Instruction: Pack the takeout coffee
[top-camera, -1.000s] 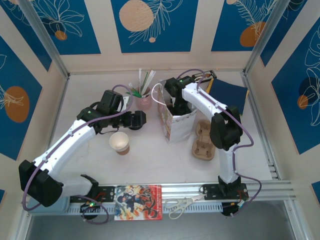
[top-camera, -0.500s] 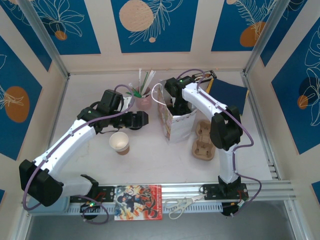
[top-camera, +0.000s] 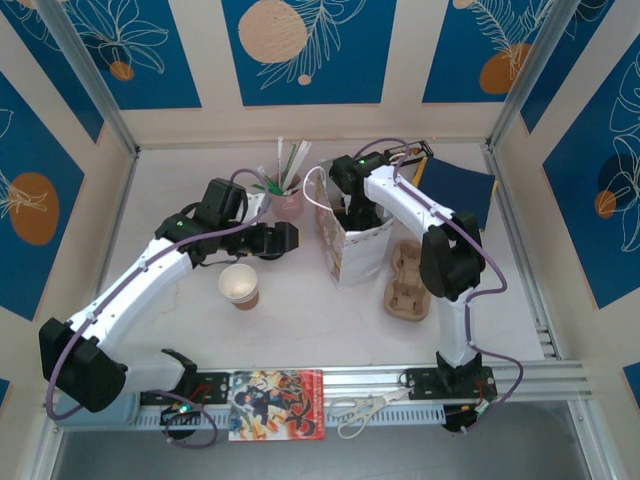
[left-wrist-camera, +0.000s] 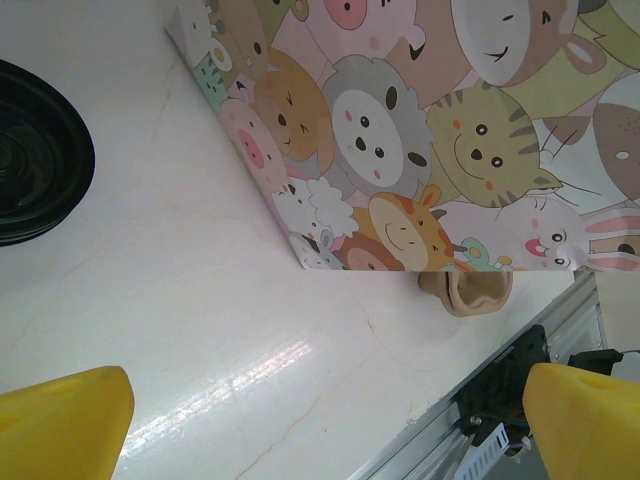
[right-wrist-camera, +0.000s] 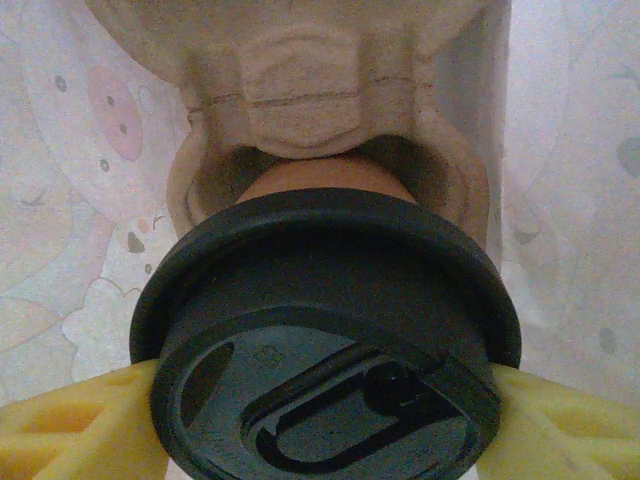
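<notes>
White marbled table (top-camera: 300, 320), boxed in by blue-and-cream patterned walls. Left of centre, empty nested paper cups: upright, uncovered, alone on the bare surface, outside the cartoon-animal bag (top-camera: 355, 250) and well apart from it. Just beyond the paper cups, the left gripper (top-camera: 272, 240), yellow fingers (left-wrist-camera: 60, 420) spread wide above the table, clasping nothing. Black lid (left-wrist-camera: 35, 150) lying flat at the left of that wrist view, bag wall ahead. Down inside the bag, the right gripper (right-wrist-camera: 320, 400), clamped from both sides on the lidded takeout coffee, with a pulp carrier (right-wrist-camera: 300, 70) right behind. Beside the bag on the right, a second pulp carrier (top-camera: 407, 280).
</notes>
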